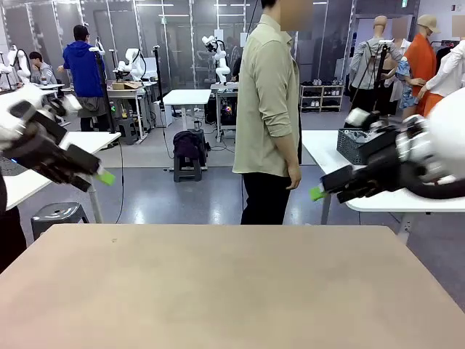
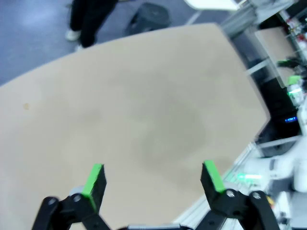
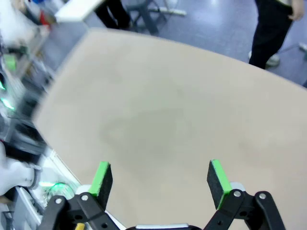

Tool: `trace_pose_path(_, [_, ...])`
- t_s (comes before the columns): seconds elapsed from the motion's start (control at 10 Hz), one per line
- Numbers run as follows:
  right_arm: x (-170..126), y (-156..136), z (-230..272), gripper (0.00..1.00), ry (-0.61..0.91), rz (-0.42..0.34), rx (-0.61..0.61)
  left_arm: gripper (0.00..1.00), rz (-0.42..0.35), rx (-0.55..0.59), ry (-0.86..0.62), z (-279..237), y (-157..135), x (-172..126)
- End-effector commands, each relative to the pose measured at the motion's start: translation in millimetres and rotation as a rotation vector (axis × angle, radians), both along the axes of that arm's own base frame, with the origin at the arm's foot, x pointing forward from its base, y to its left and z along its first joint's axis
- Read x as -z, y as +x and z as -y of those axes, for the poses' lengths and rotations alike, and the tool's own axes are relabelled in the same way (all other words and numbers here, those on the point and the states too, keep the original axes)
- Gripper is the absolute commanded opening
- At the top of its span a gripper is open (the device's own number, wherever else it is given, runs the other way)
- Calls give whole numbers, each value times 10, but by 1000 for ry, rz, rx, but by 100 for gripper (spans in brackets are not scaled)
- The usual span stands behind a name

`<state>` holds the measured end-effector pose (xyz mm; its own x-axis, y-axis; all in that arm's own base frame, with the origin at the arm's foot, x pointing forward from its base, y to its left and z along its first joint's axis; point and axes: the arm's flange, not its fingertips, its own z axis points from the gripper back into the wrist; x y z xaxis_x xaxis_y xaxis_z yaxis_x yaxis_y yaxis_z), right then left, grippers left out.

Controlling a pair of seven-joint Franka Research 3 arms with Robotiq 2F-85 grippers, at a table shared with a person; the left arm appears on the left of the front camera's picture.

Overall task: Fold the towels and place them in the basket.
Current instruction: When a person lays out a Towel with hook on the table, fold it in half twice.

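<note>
While my black, green-padded left gripper (image 2: pixel 153 178) and right gripper (image 3: pixel 160 178) hover, jaws wide apart and empty, above the beige tabletop (image 1: pixel 232 291), what looks like the dark grey wire-mesh basket (image 1: pixel 349 147) sits beyond the right one. I judge it best to wait for towels, then pinch corners evenly.

A: Illumination?
B: Bright, even, from ceiling strip lights (image 1: pixel 156 6); table (image 1: pixel 232 291) carries faint soft shadows, no glare.
A: Sharpness?
B: Front view crisp, except both moving arms and grippers, which are blurred. Wrist views: left gripper (image 2: pixel 152 167) and right gripper (image 3: pixel 159 165) fairly sharp, surroundings blurred, edges bent by wide-angle lens.
</note>
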<state>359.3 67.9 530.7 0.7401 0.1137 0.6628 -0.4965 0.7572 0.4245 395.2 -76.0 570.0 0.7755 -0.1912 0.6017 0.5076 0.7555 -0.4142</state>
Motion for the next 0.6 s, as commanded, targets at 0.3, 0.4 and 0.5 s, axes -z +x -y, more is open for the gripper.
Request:
trace_pose_path(0.3, [-84, -629, 859, 100, 455, -70, 51, 100, -123, -93, -335, -886, -408, -60])
trace_pose_path(0.4, [-72, -721, 996, 100, 465, -141, 59, 100, -177, -81, -430, -1035, -533, -9])
trace_pose_path(0.5, [-43, -760, 1055, 100, 515, -205, 8, 100, -221, -49, -510, -1185, -611, 63])
